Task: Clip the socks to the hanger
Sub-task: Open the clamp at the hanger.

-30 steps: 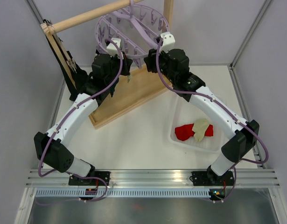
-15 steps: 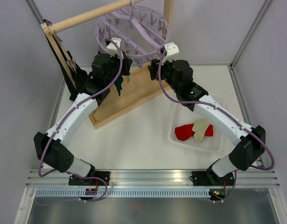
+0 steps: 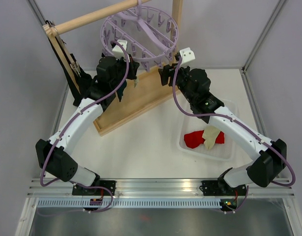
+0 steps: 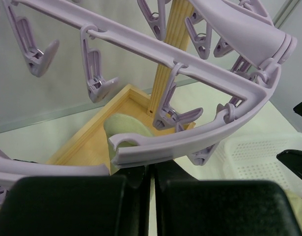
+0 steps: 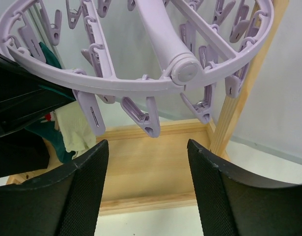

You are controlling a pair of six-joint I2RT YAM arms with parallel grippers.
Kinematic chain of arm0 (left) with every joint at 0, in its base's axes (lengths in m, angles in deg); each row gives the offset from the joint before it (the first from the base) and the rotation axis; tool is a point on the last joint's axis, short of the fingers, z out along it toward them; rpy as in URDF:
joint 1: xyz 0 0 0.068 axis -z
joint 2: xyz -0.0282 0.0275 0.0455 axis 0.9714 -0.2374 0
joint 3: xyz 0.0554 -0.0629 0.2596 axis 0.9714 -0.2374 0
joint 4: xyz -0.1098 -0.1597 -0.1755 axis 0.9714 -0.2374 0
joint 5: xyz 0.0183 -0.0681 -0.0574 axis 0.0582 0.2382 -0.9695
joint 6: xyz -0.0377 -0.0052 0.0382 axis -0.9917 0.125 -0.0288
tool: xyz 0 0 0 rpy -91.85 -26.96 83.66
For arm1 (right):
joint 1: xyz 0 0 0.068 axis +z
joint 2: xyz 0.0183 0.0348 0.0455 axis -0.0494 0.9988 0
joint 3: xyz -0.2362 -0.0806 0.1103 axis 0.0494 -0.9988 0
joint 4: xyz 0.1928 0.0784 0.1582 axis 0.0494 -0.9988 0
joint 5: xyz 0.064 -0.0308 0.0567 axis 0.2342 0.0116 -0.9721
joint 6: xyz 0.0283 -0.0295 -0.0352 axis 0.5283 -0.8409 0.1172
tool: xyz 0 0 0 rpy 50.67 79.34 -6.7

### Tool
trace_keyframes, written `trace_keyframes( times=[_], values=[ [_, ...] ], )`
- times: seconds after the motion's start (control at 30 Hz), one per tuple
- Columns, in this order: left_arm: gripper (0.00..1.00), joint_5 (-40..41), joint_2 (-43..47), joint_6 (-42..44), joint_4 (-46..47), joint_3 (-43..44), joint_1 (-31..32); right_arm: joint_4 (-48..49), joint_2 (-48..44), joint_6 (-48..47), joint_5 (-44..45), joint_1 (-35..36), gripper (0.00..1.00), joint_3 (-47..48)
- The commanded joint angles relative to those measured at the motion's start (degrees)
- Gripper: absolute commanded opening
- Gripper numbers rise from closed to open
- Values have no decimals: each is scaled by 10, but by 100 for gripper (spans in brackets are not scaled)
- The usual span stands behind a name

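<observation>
Fingers (image 5: 77, 196) on the right gripper (image 5: 146, 162) are spread wide with nothing between them. That's the change: a second ago they were only partway apart and tucked up close under the lavender hanger (image 5: 182, 71), and since then they've opened up while the arm backed off toward the right. Now it hangs just below the ring, touching nothing.

Meanwhile the left gripper (image 4: 151, 177) hasn't budged. It's still clenched tight right at the near rim of the hanger. Whether it's pinching anything I can't tell, since the rim blocks its own view.

From the right wrist view, a cream sock (image 5: 74, 125) dangles under the rim by one of the clips, with a teal sock (image 5: 47, 56) beside it, both close to the left arm. My read is the right side just let go after getting the cream one clipped, though the clip's bite isn't really visible.

Not done yet though: a red sock (image 3: 194, 139) and a second cream sock (image 3: 209, 135) lie in the white bin (image 3: 224, 152) on the right, well apart from the hanger. I'd guess one of those is next.
</observation>
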Motion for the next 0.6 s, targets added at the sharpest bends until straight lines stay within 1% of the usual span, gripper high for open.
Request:
trace_keyframes(
  times=[0.0, 0.03, 0.1, 0.3, 0.5, 0.57],
  values=[
    [2, 2, 7, 17, 33, 25, 1, 31, -4, -8, -15, 1, 70, 13],
    [2, 1, 7, 17, 33, 25, 1, 32, 3, -7, -13, 1, 68, 18],
    [2, 1, 7, 17, 33, 25, 1, 37, 7, -23, -12, 2, 67, 22],
    [2, 0, 8, 17, 33, 25, 1, 63, 31, -31, -18, 2, 65, 28],
    [2, -1, 9, 15, 33, 25, 1, 149, 41, -58, -7, 10, 64, -7],
    [2, -1, 7, 15, 33, 25, 1, 158, 46, -72, 6, 15, 64, -10]
  ],
)
